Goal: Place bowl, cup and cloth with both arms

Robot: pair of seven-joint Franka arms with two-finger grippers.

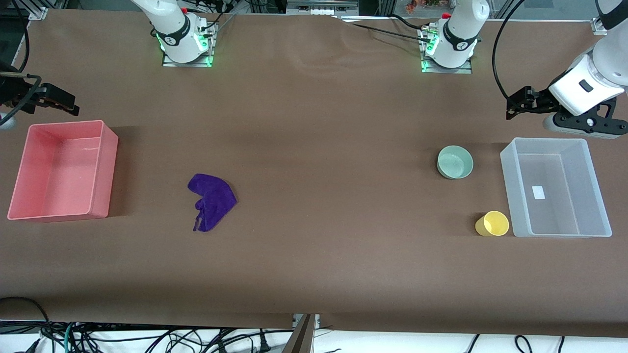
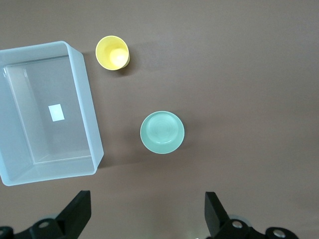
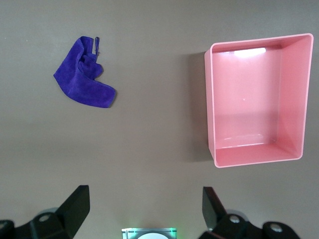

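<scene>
The left hand [image 1: 512, 105] is held in the air over the bare counter [image 1: 314, 122], near the rim of the clear bin [image 1: 510, 186] at the left arm's end. Its fingers [image 2: 77, 214] are spread wide apart and nothing is gripped. The right hand [image 1: 68, 105] is held over the counter near the pink bin [image 1: 110, 166] at the right arm's end; its fingers [image 3: 75, 206] are also spread, and it is empty.

No step is judged to be started: nothing is grasped and both bins are empty. The bowl [image 1: 455, 162] stands upright on the counter beside the clear bin. The cup [image 1: 492, 224] stands upright just beside the same bin, nearer to the front camera than the bowl, with its mouth turned up. The cloth [image 1: 212, 201] lies crumpled on the counter, well apart from the pink bin, toward the middle.

For the next move, a descent of the left hand onto the rim of the bowl is probably called for, and a reach of the right hand toward the cloth, with a pinch on a raised fold.

A small white label [image 1: 538, 192] is seen on the floor of the clear bin; no writing can be read on it. No brand is legible elsewhere.
</scene>
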